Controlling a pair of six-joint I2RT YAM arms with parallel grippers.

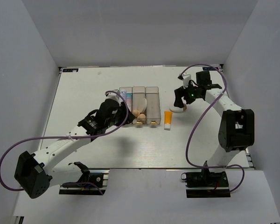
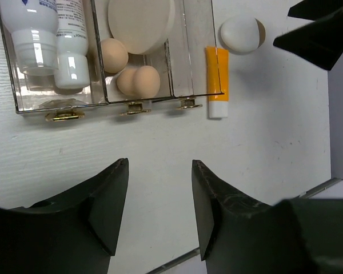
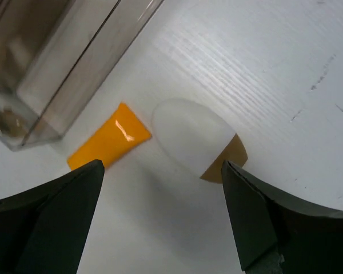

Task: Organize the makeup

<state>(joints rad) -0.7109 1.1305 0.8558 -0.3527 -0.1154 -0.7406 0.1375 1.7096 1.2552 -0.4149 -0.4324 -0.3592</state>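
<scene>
Your right gripper (image 3: 160,166): jaws spread wide, straddling white-tan oval (image 3: 194,140), neither finger touching it. Oval lies on table (image 1: 84,93) just beside orange white-capped tube (image 2: 216,80), both outside three clear bins (image 1: 152,100) (tube nearest right bin's wall). Your left gripper (image 2: 160,165): jaws parted, nothing between them, above bare table before bins' front edge. Left bin holds white tubes (image 2: 68,40). Middle bin holds beige egg-shaped sponges (image 2: 138,80), with round cream puff (image 2: 142,23) behind them, tilted.

2 white tubes (image 2: 28,34) cut off at top edge, round puff (image 2: 142,23) too — orange tube (image 3: 110,141), cap visible
</scene>
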